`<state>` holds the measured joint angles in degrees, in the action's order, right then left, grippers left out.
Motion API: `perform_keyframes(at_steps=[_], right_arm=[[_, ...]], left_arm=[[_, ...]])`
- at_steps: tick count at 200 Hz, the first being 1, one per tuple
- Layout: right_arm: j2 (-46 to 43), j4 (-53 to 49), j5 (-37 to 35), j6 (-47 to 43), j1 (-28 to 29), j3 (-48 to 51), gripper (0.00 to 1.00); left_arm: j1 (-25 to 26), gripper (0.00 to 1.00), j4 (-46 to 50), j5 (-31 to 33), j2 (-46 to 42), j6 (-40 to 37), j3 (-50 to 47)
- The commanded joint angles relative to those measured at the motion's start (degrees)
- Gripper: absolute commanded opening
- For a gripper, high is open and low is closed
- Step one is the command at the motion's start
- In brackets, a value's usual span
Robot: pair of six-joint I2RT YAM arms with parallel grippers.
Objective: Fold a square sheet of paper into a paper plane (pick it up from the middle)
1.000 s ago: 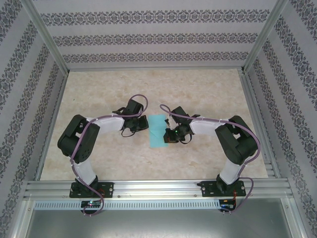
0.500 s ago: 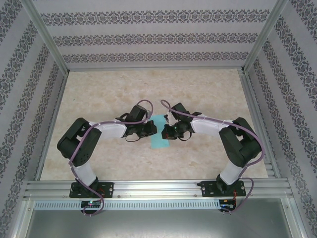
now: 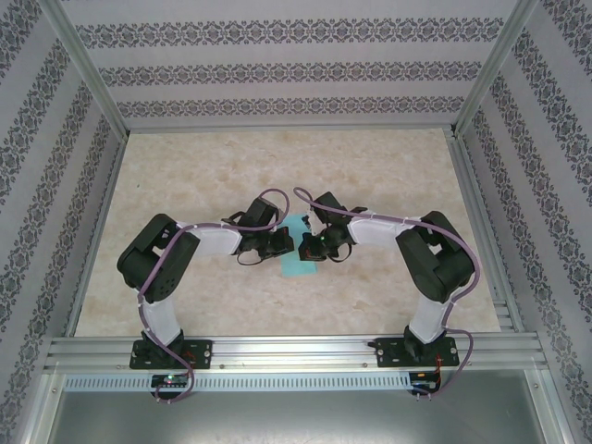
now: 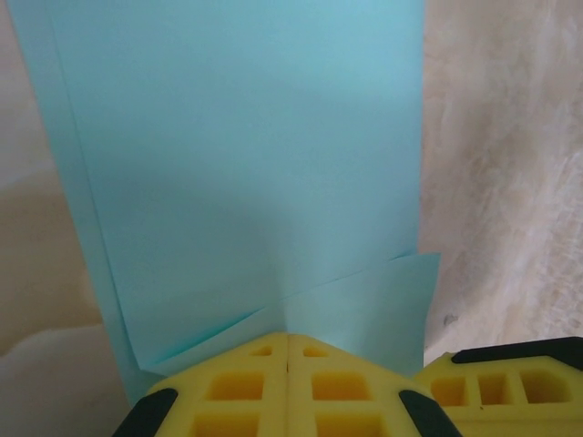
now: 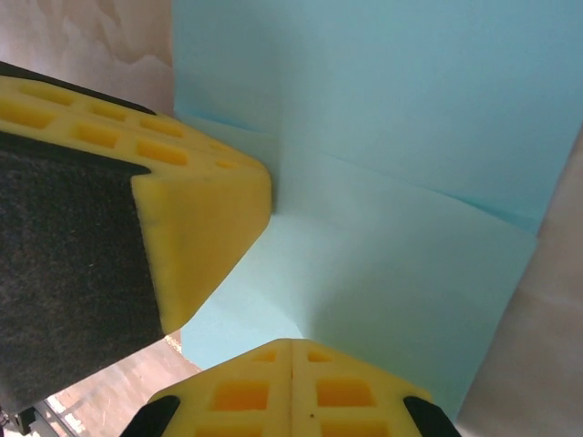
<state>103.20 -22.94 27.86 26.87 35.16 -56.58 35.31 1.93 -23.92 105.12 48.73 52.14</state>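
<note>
My left pincer (image 3: 280, 243) and my right pincer (image 3: 308, 248) met nose to nose over the middle of the pale, marbled tabletop (image 3: 370, 176), with the thin turquoise-teal sheet of paper (image 3: 296, 267) between them. From above, the paper showed as a narrow strip running away from my bases, its near end lying flat on the table and its middle hidden under my two wrists. On the left wrist, my yellow foam pads (image 4: 246, 387) were pressed together, and the left pincer (image 4: 288, 339) was clamped on the paper (image 4: 246, 155), where a folded flap ran up to the seam. The right pincer (image 5: 291, 344) was likewise closed, but on nothing, its tips just over the paper (image 5: 383, 137), with the left pincer's pad (image 5: 209, 200) just beside.
</note>
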Motion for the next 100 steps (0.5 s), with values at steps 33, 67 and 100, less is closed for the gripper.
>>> perform_keyframes(at_steps=[33, 67, 100], right_arm=[[1.1, -0.5, -1.2, -2.0, -0.5, 1.8, 0.01], [-1.0, -0.2, -1.1, -2.0, -1.5, 6.9, 0.00], [-4.3, 0.1, -1.0, -1.5, -2.2, 12.1, 0.01]], left_arm=[[0.4, 0.06, 8.8, 5.1, 2.6, 0.3, 2.7], [0.4, 0.06, 13.0, 8.3, 2.8, -0.8, 2.5], [0.3, 0.06, 14.0, 9.2, 3.1, -0.9, 2.0]])
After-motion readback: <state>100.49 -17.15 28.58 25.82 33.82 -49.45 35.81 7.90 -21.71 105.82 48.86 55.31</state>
